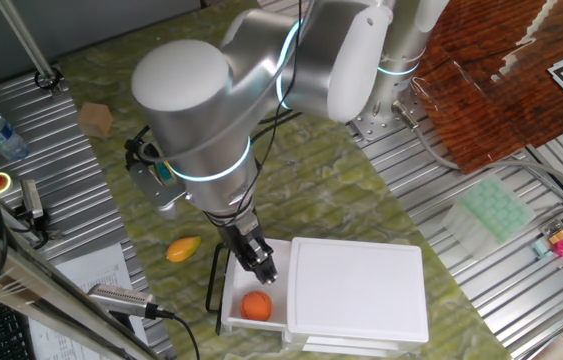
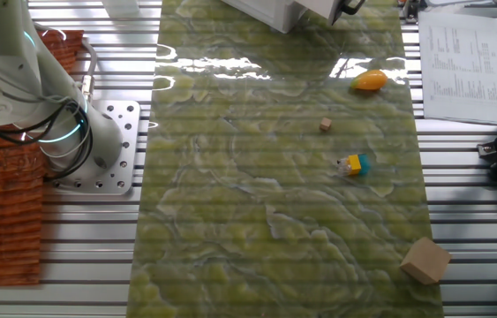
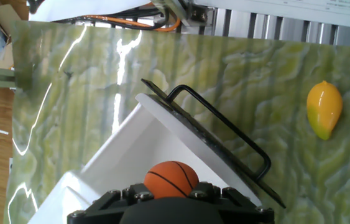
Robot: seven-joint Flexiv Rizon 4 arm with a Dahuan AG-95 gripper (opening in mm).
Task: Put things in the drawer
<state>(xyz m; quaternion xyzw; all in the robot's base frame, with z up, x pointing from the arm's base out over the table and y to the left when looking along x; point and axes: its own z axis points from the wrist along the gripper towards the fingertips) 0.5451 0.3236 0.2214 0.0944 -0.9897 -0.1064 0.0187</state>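
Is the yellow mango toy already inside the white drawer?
No, the mango toy lies on the green mat beside the open drawer, which holds only the orange ball.

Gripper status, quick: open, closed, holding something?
Gripper: above the open drawer, ball lying loose below it; open, holding nothing.

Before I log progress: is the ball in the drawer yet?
In. The orange ball lies inside the open white drawer, behind its black handle.

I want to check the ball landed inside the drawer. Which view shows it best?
The hand view: the ball sits large inside the open drawer. One fixed view shows it small, beside the gripper. The other fixed view misses it.
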